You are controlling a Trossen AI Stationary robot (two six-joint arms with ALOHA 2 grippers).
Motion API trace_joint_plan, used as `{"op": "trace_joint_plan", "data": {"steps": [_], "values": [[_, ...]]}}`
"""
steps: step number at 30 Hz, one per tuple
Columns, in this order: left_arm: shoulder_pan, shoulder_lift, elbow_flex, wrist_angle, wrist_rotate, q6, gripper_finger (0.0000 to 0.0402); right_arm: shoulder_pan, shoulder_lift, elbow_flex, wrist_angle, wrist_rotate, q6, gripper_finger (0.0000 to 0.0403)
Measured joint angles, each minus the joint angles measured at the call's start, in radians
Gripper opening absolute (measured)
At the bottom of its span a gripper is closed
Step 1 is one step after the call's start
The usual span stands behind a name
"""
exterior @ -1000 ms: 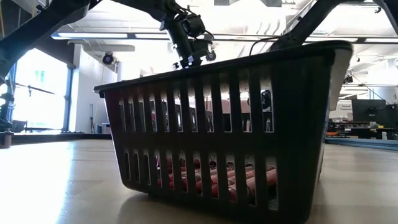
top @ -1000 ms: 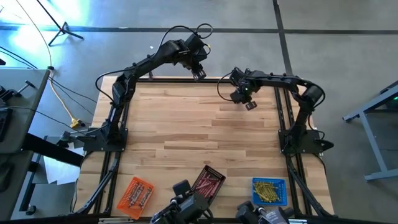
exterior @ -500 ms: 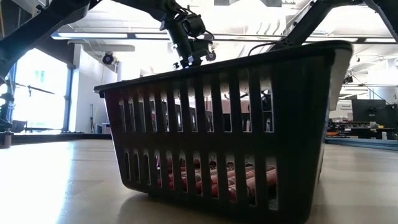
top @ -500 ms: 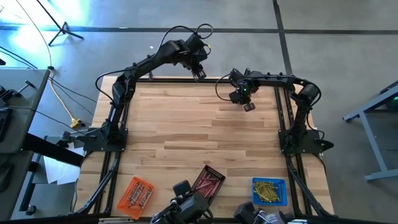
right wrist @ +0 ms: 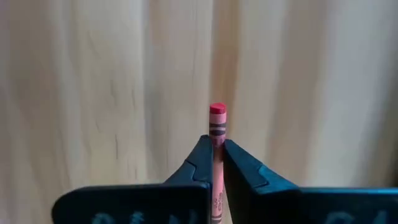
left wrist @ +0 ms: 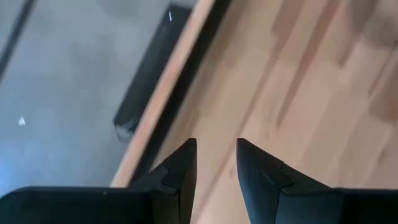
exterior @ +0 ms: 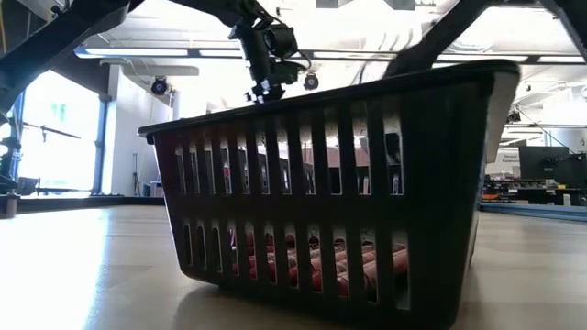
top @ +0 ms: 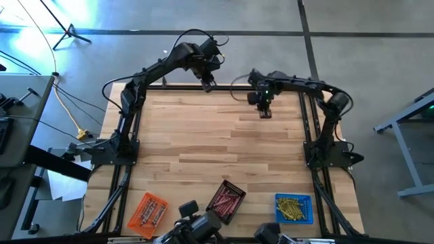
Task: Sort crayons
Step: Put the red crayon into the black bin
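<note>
My right gripper (right wrist: 216,149) is shut on a red crayon (right wrist: 217,121) over the far right part of the wooden table (top: 203,142); it also shows in the high view (top: 264,112). My left gripper (left wrist: 216,152) is open and empty at the table's far edge, left of the right one (top: 209,85), and shows high up in the low view (exterior: 261,87). Red crayons (exterior: 321,266) lie in the black tray (top: 226,198). Yellow crayons (top: 293,207) lie in the blue tray. Crayons also lie in the orange tray (top: 148,211). My right gripper pinches the red crayon between its two fingers, on the wrapped shaft (right wrist: 217,142) a short way behind its flat end (right wrist: 217,109). The crayon lies along the fingers and sticks out past their tips. The fingers point down at the table.
The three trays stand in a row along the table's near edge. In the low view the black tray's slotted wall (exterior: 413,183) fills the foreground and hides most of the table behind it. Dark frame rails run along the table's left and right sides.
My left gripper has gone a little toward the table's left edge and has turned. My right gripper has shifted slightly toward the table's left, and has just closed on the red crayon.
</note>
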Motion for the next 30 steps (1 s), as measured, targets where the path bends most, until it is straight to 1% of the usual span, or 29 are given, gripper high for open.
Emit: {"op": "trace_joint_plan", "data": {"steps": [3, 5, 8, 10, 14, 17, 21, 25, 28, 30], "values": [[0.006, -0.012, 0.000, -0.068, -0.015, 0.001, 0.0101, 0.027, -0.057, 0.037, -0.048, -0.108, 0.032, 0.0004], [0.013, -0.018, 0.000, -0.100, -0.025, 0.001, 0.0101, 0.060, -0.095, 0.047, -0.050, -0.191, 0.078, 0.0003], [0.020, -0.028, 0.000, -0.141, -0.043, 0.001, 0.0101, 0.131, -0.177, 0.045, -0.043, -0.306, 0.143, 0.0003], [0.029, -0.028, 0.000, -0.172, -0.065, 0.006, 0.0101, 0.195, -0.212, 0.027, -0.042, -0.348, 0.202, 0.0003], [0.057, -0.028, 0.000, -0.219, -0.095, 0.009, 0.0101, 0.360, -0.281, -0.011, -0.030, -0.370, 0.284, 0.0002], [0.073, -0.028, 0.000, -0.246, -0.098, 0.000, 0.0101, 0.501, -0.297, -0.048, 0.004, -0.368, 0.293, 0.0002], [0.086, -0.027, 0.000, -0.279, -0.097, -0.025, 0.0101, 0.673, -0.298, -0.076, 0.104, -0.366, 0.287, 0.0001], [0.091, -0.027, 0.000, -0.265, -0.096, -0.049, 0.0101, 0.794, -0.282, -0.093, 0.283, -0.338, 0.285, 0.0001], [0.091, -0.027, 0.000, -0.234, -0.096, -0.097, 0.0101, 0.844, -0.276, -0.121, 0.455, -0.333, 0.297, 0.0001], [0.090, -0.026, 0.000, -0.203, -0.096, -0.140, 0.0101, 0.870, -0.265, -0.139, 0.584, -0.334, 0.355, 0.0001]]}}
